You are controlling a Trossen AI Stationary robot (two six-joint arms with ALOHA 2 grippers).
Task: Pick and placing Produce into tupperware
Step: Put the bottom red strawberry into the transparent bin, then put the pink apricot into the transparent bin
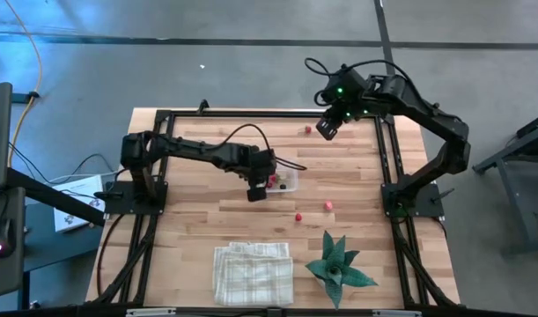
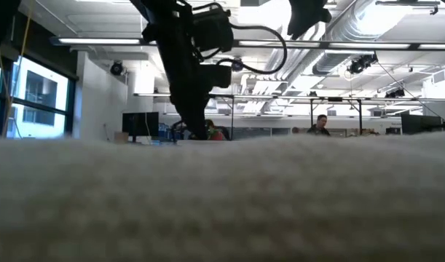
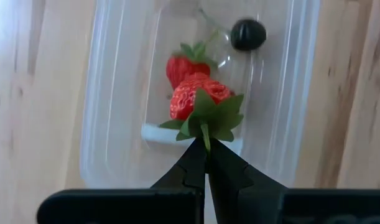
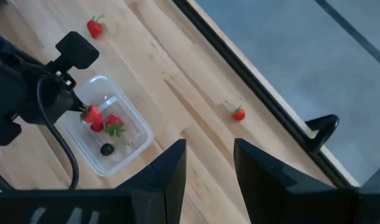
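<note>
The tupperware [image 1: 284,182], a small clear container, sits mid-table and shows in the left wrist view [image 3: 115,93] and the right wrist view [image 4: 130,146]. Inside it lie one red strawberry [image 3: 179,67] and a dark round piece [image 3: 248,34]. My left gripper [image 3: 206,158] is above the container, shut on another strawberry [image 3: 198,98]. Loose strawberries [image 1: 298,216] [image 1: 327,205] lie on the wood near the far edge [image 1: 308,129] and nearer the plant,. My right gripper [image 4: 208,163] is open and raised over the table's far right part [image 1: 326,129]. My left gripper pinches the strawberry's green stem [image 3: 206,135], just behind its leafy cap, between the tips of its two shut fingers [image 3: 191,163]. The fingers come from above, slanting down into the container. The berry hangs ahead of the fingertips over the container; whether it touches the floor I cannot tell.
A folded checked cloth [image 1: 253,273] and a green spiky plant [image 1: 337,264] lie near the table's near edge; the cloth fills the low view's foreground [image 2: 222,196]. A black frame [image 1: 387,150] borders the table. Bare wood lies between the container and the cloth.
</note>
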